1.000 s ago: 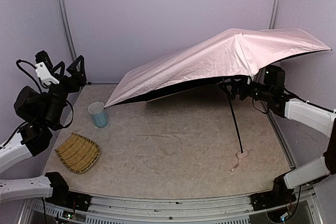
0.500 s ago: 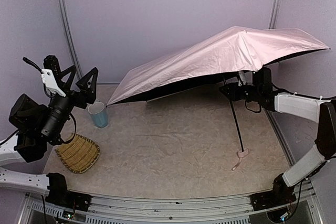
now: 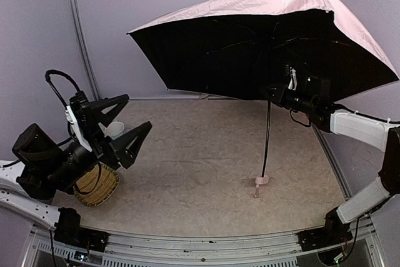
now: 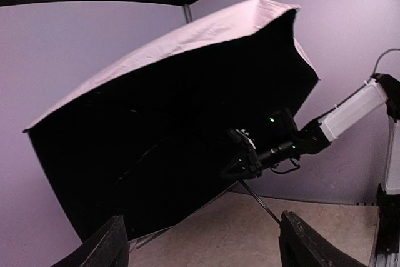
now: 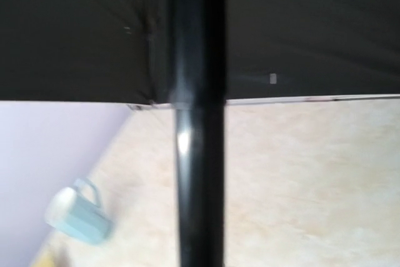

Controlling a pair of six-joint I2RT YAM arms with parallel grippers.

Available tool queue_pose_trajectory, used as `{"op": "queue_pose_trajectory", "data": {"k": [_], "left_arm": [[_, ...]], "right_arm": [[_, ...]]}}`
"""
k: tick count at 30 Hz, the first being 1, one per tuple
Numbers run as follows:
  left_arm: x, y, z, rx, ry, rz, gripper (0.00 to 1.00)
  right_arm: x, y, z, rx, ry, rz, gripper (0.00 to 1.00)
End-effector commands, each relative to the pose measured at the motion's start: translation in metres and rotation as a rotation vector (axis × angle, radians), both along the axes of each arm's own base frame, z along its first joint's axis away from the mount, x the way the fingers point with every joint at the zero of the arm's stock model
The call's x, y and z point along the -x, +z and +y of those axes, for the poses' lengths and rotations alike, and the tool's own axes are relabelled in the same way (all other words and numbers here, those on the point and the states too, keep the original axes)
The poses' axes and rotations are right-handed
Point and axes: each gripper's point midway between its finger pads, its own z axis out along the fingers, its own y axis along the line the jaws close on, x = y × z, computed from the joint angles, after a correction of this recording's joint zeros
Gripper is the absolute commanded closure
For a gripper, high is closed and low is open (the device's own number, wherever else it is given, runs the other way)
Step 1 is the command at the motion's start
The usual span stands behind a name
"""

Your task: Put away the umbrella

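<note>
Wicker in a pale straw colour shows at the far left of the worktop (image 3: 200, 173), where a shallow woven basket (image 3: 99, 187) lies half hidden under the left arm. Above it the left tool (image 3: 128, 123) hangs in the air with its two black fingers (image 3: 107, 109) spread wide and nothing between them, aimed toward the middle of the scene; its wrist view shows both fingertips at the bottom corners. Just behind the upper finger sits a pale blue mug (image 3: 114, 129), mostly covered in the overhead view and seen with its handle in the right wrist view. Right of centre, the umbrella (image 3: 262, 35) stands fully open and tipped, its shiny pale pink canopy showing along the top edge and its black underside facing the camera. The thin black shaft (image 3: 267, 136) runs almost straight down to the small pink handle (image 3: 262, 181), with the wrist strap (image 3: 256, 192) below it; whether the handle touches the worktop cannot be told. The right tool (image 3: 281, 97) is closed around the shaft high up, just under the canopy, and the shaft fills the middle of its wrist view.
</note>
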Motion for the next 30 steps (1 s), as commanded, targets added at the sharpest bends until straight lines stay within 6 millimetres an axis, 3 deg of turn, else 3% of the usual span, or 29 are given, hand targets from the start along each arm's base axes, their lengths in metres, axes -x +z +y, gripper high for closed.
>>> {"op": "queue_pose_trajectory", "data": {"k": [1, 3, 6, 10, 12, 16, 21, 26, 30], "left_arm": [[0.033, -0.041, -0.071, -0.177, -0.249, -0.037, 0.17], [0.037, -0.057, -0.098, -0.190, -0.349, 0.019, 0.17], [0.021, -0.065, -0.124, -0.122, -0.497, 0.172, 0.18], [-0.023, -0.078, -0.133, -0.008, -0.564, 0.337, 0.20], [-0.028, -0.084, -0.142, -0.012, -0.592, 0.349, 0.19], [-0.030, -0.088, -0.159, -0.006, -0.638, 0.359, 0.14], [-0.042, -0.091, -0.165, 0.058, -0.666, 0.393, 0.12], [-0.051, -0.105, -0.181, 0.064, -0.689, 0.427, 0.13], [-0.056, -0.125, -0.193, 0.060, -0.709, 0.491, 0.21]], "right_arm": [[0.040, 0.112, 0.031, -0.201, 0.134, -0.244, 1.00], [0.057, 0.130, 0.046, -0.235, 0.185, -0.282, 1.00], [0.082, 0.159, 0.064, -0.279, 0.255, -0.354, 1.00], [0.110, 0.183, 0.083, -0.329, 0.335, -0.417, 1.00], [0.119, 0.192, 0.090, -0.355, 0.360, -0.433, 1.00], [0.132, 0.199, 0.108, -0.382, 0.405, -0.444, 1.00], [0.146, 0.198, 0.133, -0.414, 0.476, -0.444, 1.00], [0.161, 0.196, 0.151, -0.468, 0.572, -0.446, 1.00], [0.169, 0.194, 0.159, -0.494, 0.627, -0.444, 1.00]]}}
